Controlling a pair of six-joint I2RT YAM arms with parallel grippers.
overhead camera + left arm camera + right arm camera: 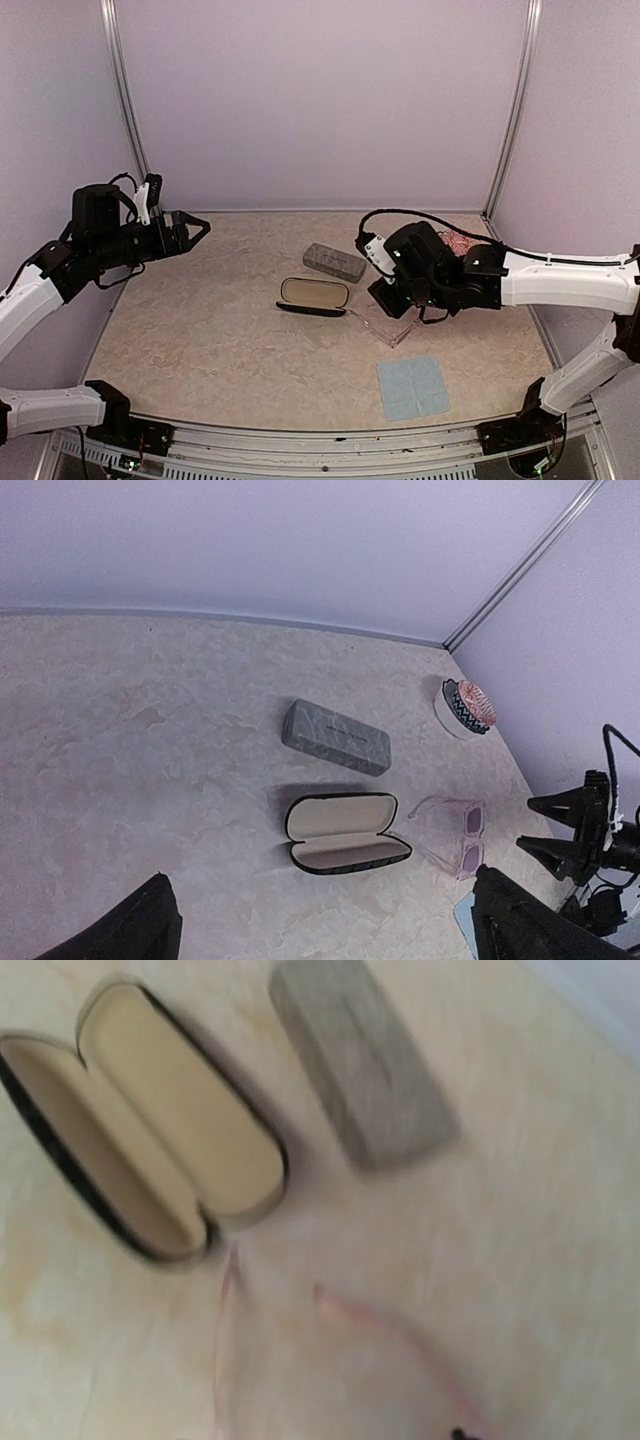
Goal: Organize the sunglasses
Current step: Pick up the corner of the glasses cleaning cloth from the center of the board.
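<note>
The sunglasses [470, 825], a clear, pale-pink plastic pair, lie on the table [200, 340] just to the right of the black case [345, 832]. Their arms are unfolded and reach back toward the case, while the lenses sit on the side away from it. One arm tip ends close to the case's right end, and whether it touches cannot be told. The right gripper [527, 825] hangs farther right of the case, beyond the lenses and above the table. Its two pointed fingers are spread apart and aimed at the sunglasses, with nothing between them and a gap to the frame. The right wrist view is blurred, showing only the pink arms below the case and no clear fingers. The black case itself lies open with its lid folded back flat and its tan lining facing up. Just behind it, toward the back wall and slightly to the right, the grey case [335, 737] lies closed at a slant, apart from it. Farther behind and to the right of the black case, near the corner, sits a small round white object [465, 705] with a patterned band; what it is cannot be told. In front of the black case and to its right, toward the near edge, a pale blue cloth [412, 388] lies flat. Well to the left of the black case, the left gripper [198, 232] hovers above the table with its jaws wide apart, holding nothing.
</note>
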